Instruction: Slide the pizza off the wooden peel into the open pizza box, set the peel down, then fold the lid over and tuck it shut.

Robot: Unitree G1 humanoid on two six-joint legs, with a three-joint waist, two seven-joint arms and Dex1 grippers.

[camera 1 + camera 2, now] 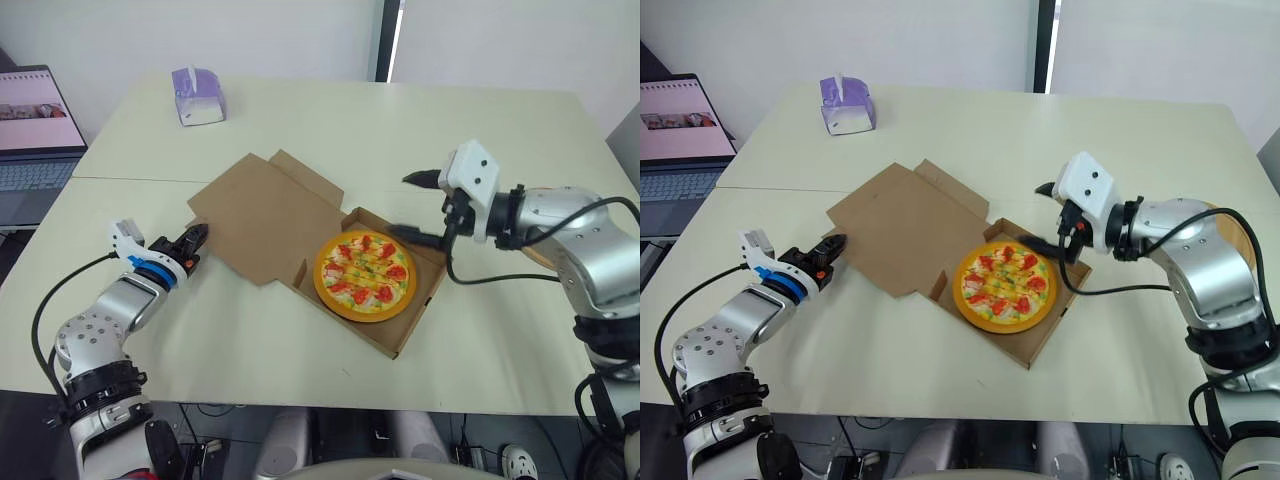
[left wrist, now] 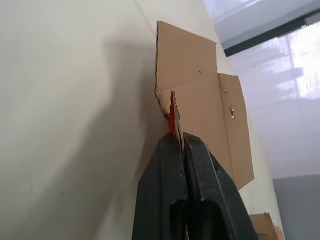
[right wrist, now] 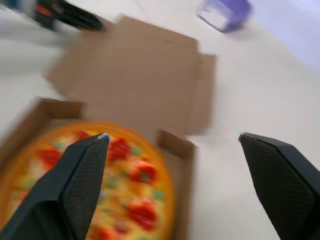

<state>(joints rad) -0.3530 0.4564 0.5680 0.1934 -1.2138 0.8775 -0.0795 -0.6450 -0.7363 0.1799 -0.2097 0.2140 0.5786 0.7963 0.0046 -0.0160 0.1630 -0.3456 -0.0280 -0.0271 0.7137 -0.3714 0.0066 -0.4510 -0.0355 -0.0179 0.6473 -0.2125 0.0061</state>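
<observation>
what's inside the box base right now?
The pizza lies in the box base, covering most of its floor. Anything beneath the pizza is hidden. Bare cardboard shows only at the corners. The lid is folded open.

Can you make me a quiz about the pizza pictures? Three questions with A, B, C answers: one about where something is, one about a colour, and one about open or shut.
1. Where is the pizza?
A. On the laptop
B. In the box
C. On the floor

2. What colour is the tissue box?
A. Purple
B. Green
C. Black

3. How is the lid?
A. Folded shut over the pizza
B. Standing straight up
C. Open, lying flat on the table

Answers:
1. B, because cardboard walls surround the pizza.
2. A, because its sides are purple, with white tissue on top.
3. C, because the lid lies spread out beside the uncovered pizza.
</observation>
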